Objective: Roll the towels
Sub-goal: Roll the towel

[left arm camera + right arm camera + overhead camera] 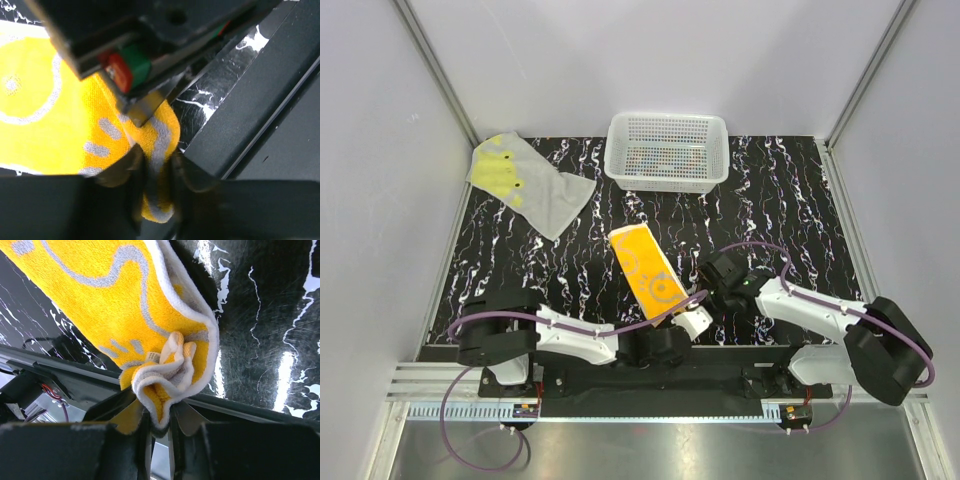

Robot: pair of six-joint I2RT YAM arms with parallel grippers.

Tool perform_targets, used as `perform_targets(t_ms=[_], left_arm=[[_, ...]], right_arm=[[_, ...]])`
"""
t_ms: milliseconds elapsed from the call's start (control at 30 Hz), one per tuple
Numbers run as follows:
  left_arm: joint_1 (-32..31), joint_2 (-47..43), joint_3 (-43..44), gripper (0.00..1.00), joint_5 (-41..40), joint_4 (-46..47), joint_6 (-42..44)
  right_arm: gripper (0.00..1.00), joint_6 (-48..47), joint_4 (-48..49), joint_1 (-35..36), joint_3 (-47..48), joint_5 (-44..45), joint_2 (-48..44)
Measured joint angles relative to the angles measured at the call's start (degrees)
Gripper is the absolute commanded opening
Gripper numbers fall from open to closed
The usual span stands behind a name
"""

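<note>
Orange towel (642, 265) lies as a folded strip, slanting across the middle of the black marbled table (790, 200). Right gripper (159, 412) pinches the bunched corner at its lower end. Left gripper (157, 162) clamps the edge just beside it, fingers tight on the cloth. Grey towel (525, 182) sits rumpled at upper left, white perforated basket (667, 150) at top centre, both well apart from the action.

tabletop (800, 200) is black marble-look with white veins, glossy, bright light streaks bouncing off it. plain pale back wall (620, 60), same on the left wall (370, 200) and right wall (920, 150). aluminium posts (435, 70) run up from both far corners. near edge: ribbed aluminium rail (430, 378), then a brushed metal sheet (670, 450).
</note>
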Motion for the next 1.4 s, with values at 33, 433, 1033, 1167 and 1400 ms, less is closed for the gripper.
perform_targets(t_ms=[33, 433, 1033, 1167, 1400], left_arm=[[0.0, 0.3, 0.4, 0.16, 0.0, -0.2, 0.3], [0.8, 0.4, 1.2, 0.0, 3.0, -0.6, 1.0], [10.5, -0.2, 0.2, 0.0, 29.0, 4.9, 0.2], [14.1, 0.0, -1.2, 0.0, 35.5, 7.8, -1.8], [23.6, 5.2, -2.3, 0.0, 51.1, 16.8, -9.0]], right_arm=[[0.11, 0.0, -0.1, 0.0, 0.0, 0.0, -0.1], [0.87, -1.0, -3.5, -0.9, -0.4, 1.0, -3.5], [1.0, -0.8, -24.7, -12.0, 7.3, 22.8, -21.6], [0.9, -0.3, -25.2, -12.2, 6.7, 23.2, -24.0], [0.79, -0.2, -20.4, -12.3, -0.6, 16.8, -32.1]])
